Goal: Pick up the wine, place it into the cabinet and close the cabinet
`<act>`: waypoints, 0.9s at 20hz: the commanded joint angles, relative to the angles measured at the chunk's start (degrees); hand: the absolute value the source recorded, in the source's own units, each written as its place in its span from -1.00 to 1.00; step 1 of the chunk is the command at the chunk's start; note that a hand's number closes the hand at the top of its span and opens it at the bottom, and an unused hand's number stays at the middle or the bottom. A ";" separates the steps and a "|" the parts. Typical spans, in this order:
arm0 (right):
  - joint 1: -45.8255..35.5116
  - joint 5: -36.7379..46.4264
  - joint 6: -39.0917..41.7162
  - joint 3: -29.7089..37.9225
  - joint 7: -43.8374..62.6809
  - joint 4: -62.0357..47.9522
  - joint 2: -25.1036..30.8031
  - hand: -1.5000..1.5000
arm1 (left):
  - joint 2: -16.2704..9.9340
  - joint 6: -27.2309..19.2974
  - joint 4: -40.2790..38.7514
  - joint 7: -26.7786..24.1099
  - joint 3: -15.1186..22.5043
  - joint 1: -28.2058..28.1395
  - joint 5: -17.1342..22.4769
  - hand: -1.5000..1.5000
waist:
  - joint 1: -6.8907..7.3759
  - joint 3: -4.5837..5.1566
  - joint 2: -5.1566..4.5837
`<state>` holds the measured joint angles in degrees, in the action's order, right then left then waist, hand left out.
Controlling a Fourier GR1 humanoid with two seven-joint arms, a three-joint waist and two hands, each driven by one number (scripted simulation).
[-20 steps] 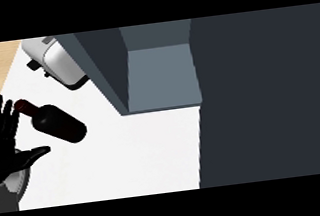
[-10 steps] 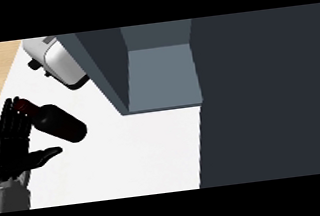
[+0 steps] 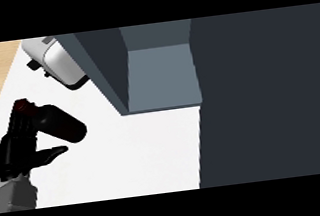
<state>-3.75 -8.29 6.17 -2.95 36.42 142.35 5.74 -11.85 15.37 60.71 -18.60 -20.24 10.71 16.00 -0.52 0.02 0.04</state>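
Wine bottle (image 3: 55, 124) lying on counter (image 3: 139, 153) — left hand (image 3: 19, 150) alongside, touching; fingers straight, thumb spread, nothing gripped.

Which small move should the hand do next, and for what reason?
Probably curl the left hand round the wine. Its fingers lie straight along the bottle's left side, thumb beneath, so nothing grips yet. The cabinet stands open, ready to receive it.
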 commanded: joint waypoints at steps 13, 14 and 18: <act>-1.77 -6.83 -1.06 3.95 7.05 8.93 1.16 -1.00 | -0.15 0.45 -10.43 -6.11 1.24 2.78 -1.43 -1.00 | 0.27 -0.03 0.10; 0.20 -6.94 -0.66 2.34 6.95 10.65 0.48 -1.00 | -3.37 4.04 -16.64 -9.45 -0.42 3.80 -1.40 -1.00 | -0.24 0.02 0.01; 1.34 -7.50 2.12 4.89 1.72 5.92 0.92 -1.00 | -0.82 2.96 -19.31 -11.24 1.14 6.19 -2.08 -1.00 | 0.06 -0.03 -0.02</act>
<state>-5.58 -7.98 6.61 -1.05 37.24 142.25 5.75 -13.62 18.09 42.57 -28.95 -19.85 16.28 13.87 -0.60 0.04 -0.01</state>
